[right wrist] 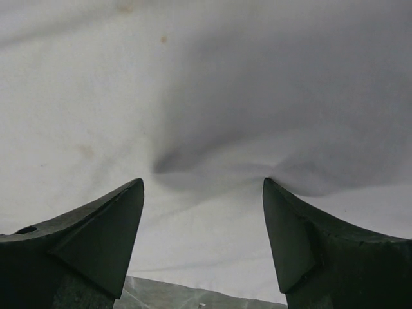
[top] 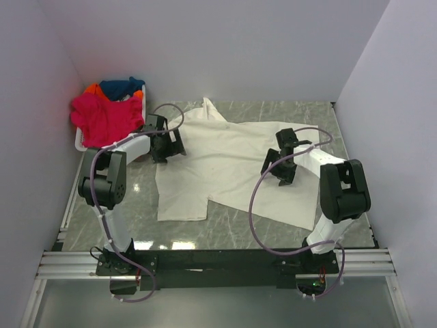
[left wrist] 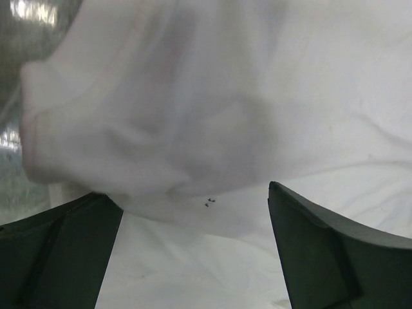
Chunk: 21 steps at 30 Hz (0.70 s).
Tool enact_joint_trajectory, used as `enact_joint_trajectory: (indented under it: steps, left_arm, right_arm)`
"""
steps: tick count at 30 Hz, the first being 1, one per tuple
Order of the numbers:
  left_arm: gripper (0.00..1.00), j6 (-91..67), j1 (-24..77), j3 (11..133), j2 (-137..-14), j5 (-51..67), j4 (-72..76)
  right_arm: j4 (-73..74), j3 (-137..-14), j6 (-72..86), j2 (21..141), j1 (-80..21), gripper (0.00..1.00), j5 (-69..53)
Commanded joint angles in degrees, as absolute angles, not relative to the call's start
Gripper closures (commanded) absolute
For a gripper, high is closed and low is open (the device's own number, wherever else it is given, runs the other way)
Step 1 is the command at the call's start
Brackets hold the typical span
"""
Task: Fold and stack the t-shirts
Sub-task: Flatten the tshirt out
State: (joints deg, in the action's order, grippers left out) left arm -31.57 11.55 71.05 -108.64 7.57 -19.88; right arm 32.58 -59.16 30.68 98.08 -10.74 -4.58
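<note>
The cream t-shirt (top: 225,164) lies spread and rumpled over the middle of the table. My left gripper (top: 167,147) hangs over its left edge, open. In the left wrist view the left gripper (left wrist: 190,190) has its jaws wide apart over a humped fold of the cream t-shirt (left wrist: 193,109), gripping nothing. My right gripper (top: 280,171) is over the shirt's right part, open. In the right wrist view the right gripper (right wrist: 202,181) touches the cream t-shirt (right wrist: 206,84) with both tips, a wrinkle between them. Pink (top: 102,119), dark blue (top: 123,87) and orange (top: 92,89) t-shirts lie heaped at back left.
The heaped shirts sit in a white plastic basket (top: 79,144) in the back left corner, close to the left arm. White walls close in the left, back and right sides. Grey marble table (top: 136,205) shows in front of the shirt. Each arm carries a looping cable.
</note>
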Motion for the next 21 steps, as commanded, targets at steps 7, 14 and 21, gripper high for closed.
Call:
enact_joint_trajectory:
  steps: [7, 14, 21]
  left_arm:
    - [0.01, -25.4, 10.5, 86.4, -121.9, 5.0, -25.0]
    - [0.01, -23.3, 10.6, 96.9, -123.6, 6.1, -27.5]
    - [0.01, -24.7, 11.6, 89.7, -106.9, 5.0, -26.0]
  right_arm:
    - [36.8, -72.2, 30.9, 107.2, -10.7, 0.19, -1.3]
    - [39.9, -80.9, 29.4, 111.2, -10.7, 0.19, -2.5]
    - [40.0, -84.5, 27.1, 107.7, -10.9, 0.20, -5.5]
